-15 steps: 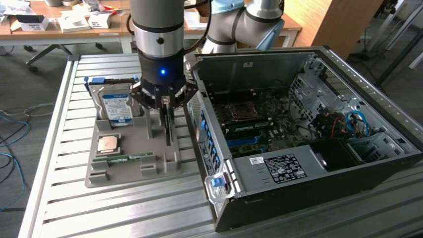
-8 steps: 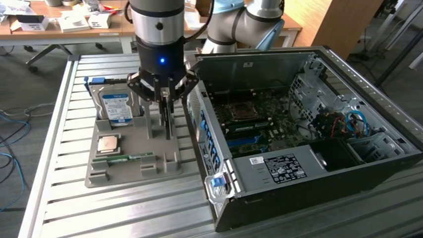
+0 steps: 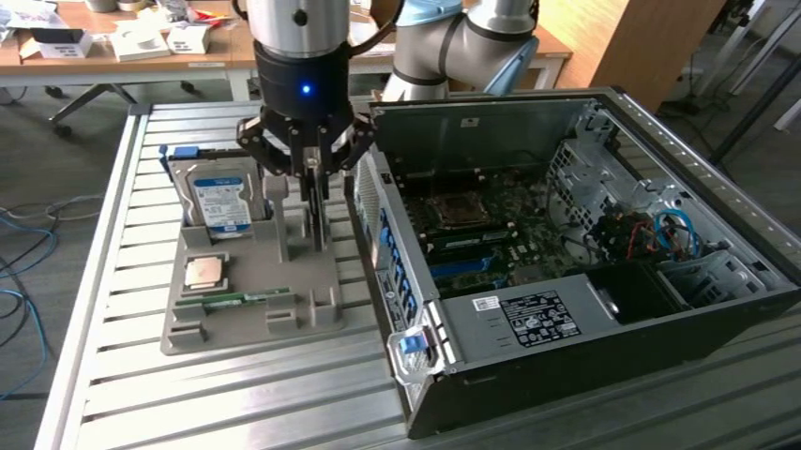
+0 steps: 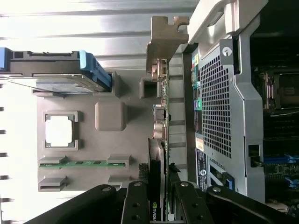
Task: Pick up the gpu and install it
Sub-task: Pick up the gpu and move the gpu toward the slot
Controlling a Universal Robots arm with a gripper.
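Three other parts are seated in the grey holder tray [image 3: 250, 330] [image 4: 133, 140]: a silver hard drive [image 3: 223, 199] [image 4: 51, 75] stood on edge, a square processor [image 3: 205, 272] [image 4: 60, 130] and a green memory stick [image 3: 238, 300] [image 4: 81, 163] laid flat. An open computer case [image 3: 701, 314] [image 4: 219, 102] is set just beside the tray, close along the card's outer face. The gpu hangs upright above the tray's side nearest the case, thin and dark-edged, with a grey metal bracket [image 4: 163, 42] at one end. It is clamped by the gripper [image 3: 310, 173] [image 4: 159, 205], one finger on each face.

text: NVIDIA, partly cut off | on: gpu [image 4: 156, 186] | rest: unreadable
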